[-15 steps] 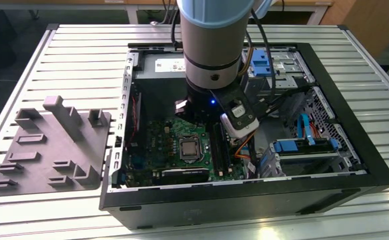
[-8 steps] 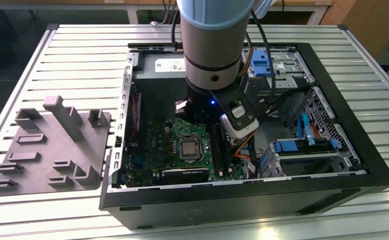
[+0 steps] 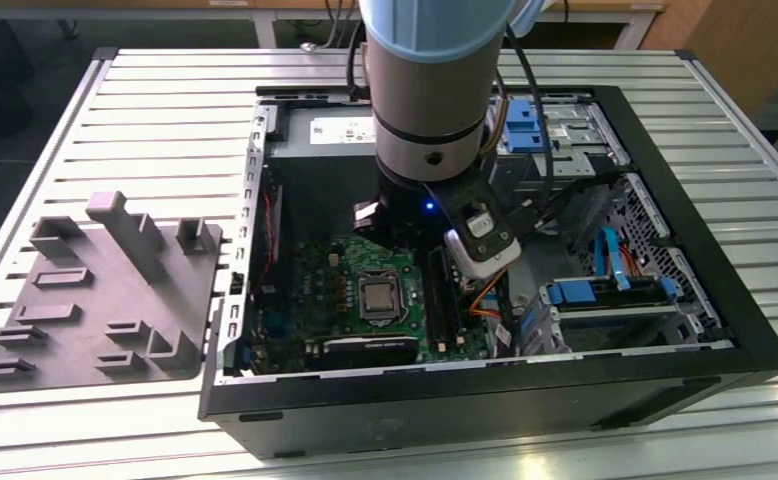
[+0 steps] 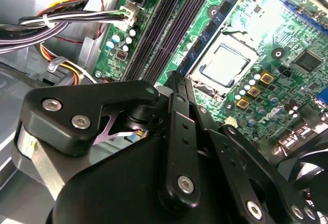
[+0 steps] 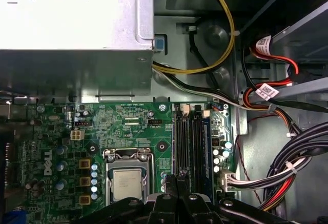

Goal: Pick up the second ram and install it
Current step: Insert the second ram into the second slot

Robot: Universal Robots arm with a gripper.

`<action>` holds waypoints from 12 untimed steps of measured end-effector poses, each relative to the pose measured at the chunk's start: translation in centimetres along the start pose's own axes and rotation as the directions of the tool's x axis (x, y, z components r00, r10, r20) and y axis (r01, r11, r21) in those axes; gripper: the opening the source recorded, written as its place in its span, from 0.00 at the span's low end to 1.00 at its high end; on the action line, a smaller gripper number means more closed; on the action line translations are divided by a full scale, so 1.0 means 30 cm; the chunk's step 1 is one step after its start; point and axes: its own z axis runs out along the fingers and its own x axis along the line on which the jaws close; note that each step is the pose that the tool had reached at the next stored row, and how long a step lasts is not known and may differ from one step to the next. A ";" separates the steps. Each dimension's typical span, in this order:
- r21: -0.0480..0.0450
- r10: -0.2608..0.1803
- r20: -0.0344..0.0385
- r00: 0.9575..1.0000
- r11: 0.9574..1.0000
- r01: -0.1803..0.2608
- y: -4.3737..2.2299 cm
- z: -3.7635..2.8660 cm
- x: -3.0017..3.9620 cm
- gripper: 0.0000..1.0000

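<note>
- Slatted metal table (image 3: 162, 90) carries the open computer case (image 3: 496, 410), and the arm reaches down into it.
- Gripper (image 5: 177, 178): in both wrist views its fingers are drawn close together, tips nearly meeting. I cannot tell whether the second ram is pinched between them. A thin stick held edge-on would be hidden under the fingertips, and I cannot pick it out elsewhere.
- Directly below the tips run the memory slots (image 5: 187, 137). If a stick is held, a slight tilt or a tip over the wrong slot could jam its edge on the slot wall. It could also seat one end only.
- Just beside the fingers sits the processor socket (image 5: 125, 183) on the green motherboard (image 5: 123, 126). A sideways slip could strike it.
- On the fingers' other side, bundled cables (image 5: 297, 157) lie near enough to snag the linkage.
- Farther off, the power supply (image 5: 72, 14) stands well apart.
- Farthest, outside the case, is the grey tray (image 3: 96, 300).
</note>
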 end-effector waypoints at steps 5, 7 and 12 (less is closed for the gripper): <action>0.000 0.003 0.000 1.000 1.000 -0.003 0.000 0.004 -0.004 0.12; 0.000 0.004 0.001 1.000 1.000 -0.004 -0.001 0.006 -0.004 0.12; 0.000 0.007 0.001 1.000 1.000 -0.007 -0.002 0.011 -0.006 0.12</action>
